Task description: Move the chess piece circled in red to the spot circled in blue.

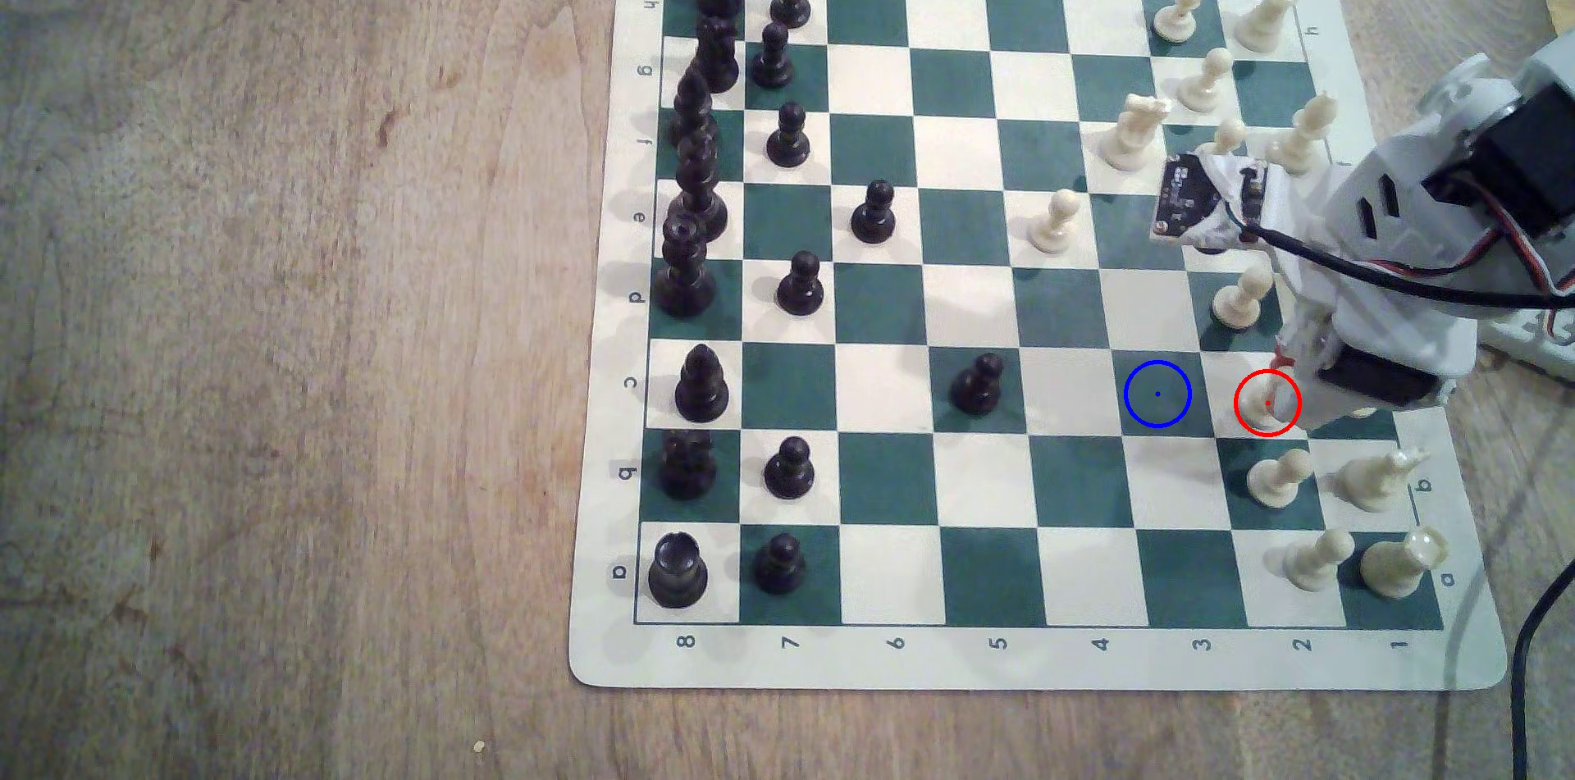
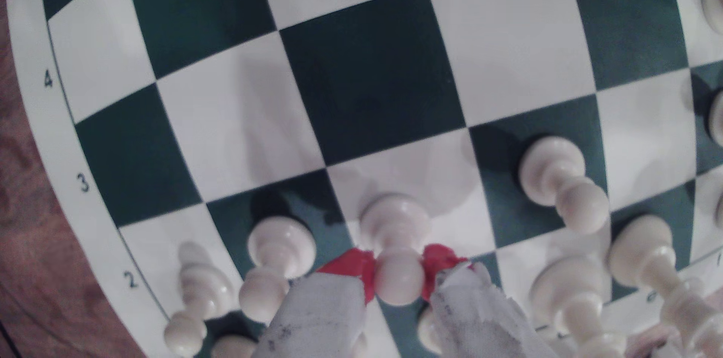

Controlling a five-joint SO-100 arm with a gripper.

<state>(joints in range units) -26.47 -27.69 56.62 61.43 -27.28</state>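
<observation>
Squeezing the white pawn [image 2: 398, 278] by its round head, the gripper [image 2: 399, 276] has its 2 red tips [image 2: 352, 264] on both sides, so the pawn can go up straight. It stands on the red-ringed white square; the blue-ringed green spot [image 1: 1156, 395] sits just left in the exterior view.

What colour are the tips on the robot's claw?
Red. The gripper fingertips show best in the wrist view, either side of the pawn.
</observation>
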